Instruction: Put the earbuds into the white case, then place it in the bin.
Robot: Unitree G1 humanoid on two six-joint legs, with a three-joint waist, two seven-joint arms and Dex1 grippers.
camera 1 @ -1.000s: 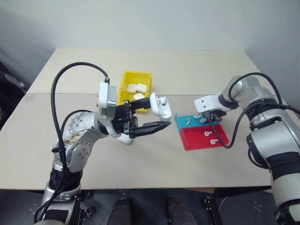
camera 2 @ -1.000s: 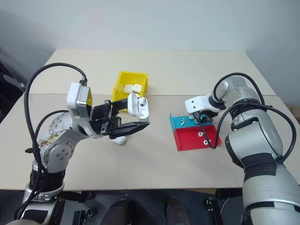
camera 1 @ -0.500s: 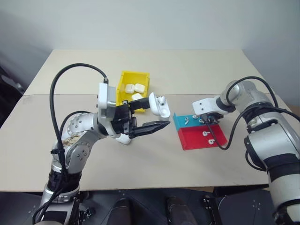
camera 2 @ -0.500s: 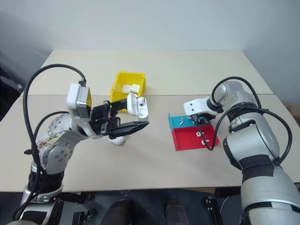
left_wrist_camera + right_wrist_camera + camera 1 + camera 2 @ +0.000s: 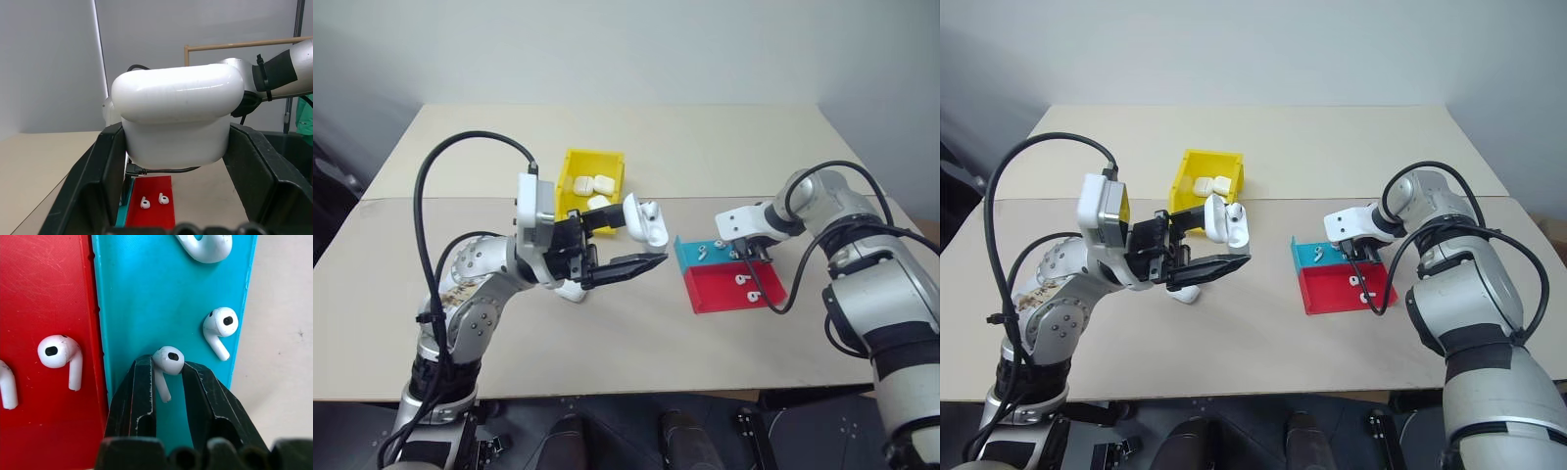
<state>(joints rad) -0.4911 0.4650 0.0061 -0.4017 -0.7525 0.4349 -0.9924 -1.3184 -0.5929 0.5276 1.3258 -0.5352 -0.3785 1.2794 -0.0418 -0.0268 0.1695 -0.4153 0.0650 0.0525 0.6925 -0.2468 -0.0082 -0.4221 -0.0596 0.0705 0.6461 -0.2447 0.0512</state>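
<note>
So from the head camera: the left gripper is up off the table, clamped on the white case with its lid flipped open, held just in front of the yellow bin on the side toward the trays. The bin already has a few closed cases sitting in it, so I'd guess some rounds are done, and one more white piece lies on the table below the left arm, nearer the robot than the bin; can't tell exactly what it is. Well off to the right of the bin, the right gripper is pointing down into the teal tray, which butts up against the red tray on the side nearer the robot. Left wrist view: the case is squeezed tight between the two black fingers, and past it you can see the red tray with two earbuds lying on it. Right wrist view is the interesting one: the fingers sit on either side of one earbud on the teal tray, right by the seam with the red tray, jaws closing in and about touching its head, but I can't say it's a firm grip yet. Two more buds are on the teal beyond it and more on the red. Progress-wise: case open and ready, only one bud loaded, so pick, insert, close the lid, and drop it in the bin are all left.
</note>
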